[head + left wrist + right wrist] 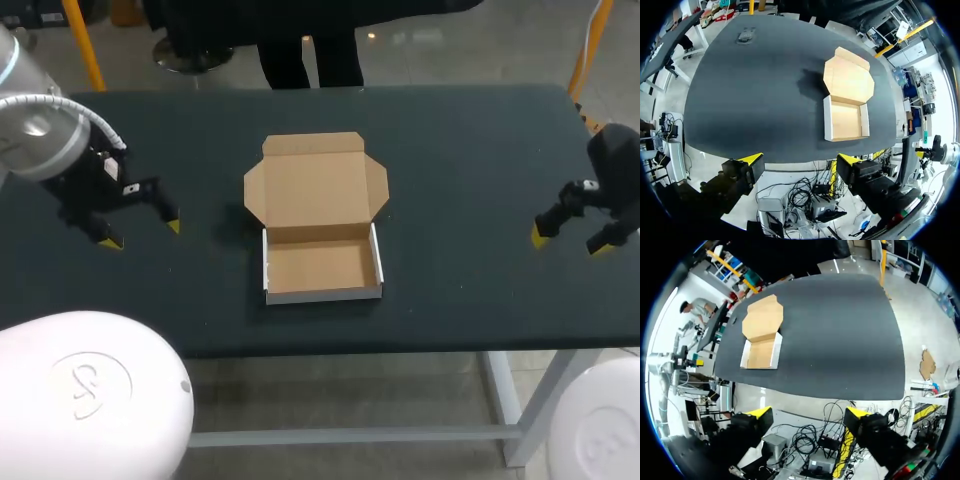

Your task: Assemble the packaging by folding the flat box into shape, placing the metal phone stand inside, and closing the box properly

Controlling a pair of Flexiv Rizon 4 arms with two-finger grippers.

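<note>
From where I stand, the cardboard box (322, 215) sits in the middle of the frame on the dark table (470, 160). It is already folded up. Its shallow tray (322, 268) has white walls standing on the near side. Its lid (315, 185) is laid back flat toward the top of the frame, with the side flaps spread out. I reckon it is left open like that so the tray is free to take its load from above.

The tray looks bare inside. I can make out the metal phone stand at the far left of the table, so the loading step seems not yet done.

The left gripper (142, 234) hangs at the middle left of the frame. Its yellow-tipped fingers are spread apart with nothing between them. The right gripper (568, 242) hangs at the middle right, also spread and holding nothing. Both are well apart from the box, one on either side. That placement seems sensible, since it leaves the box unobstructed and lets either arm come in. In each wrist view the box lies far ahead of the fingers, across bare tabletop.
</note>
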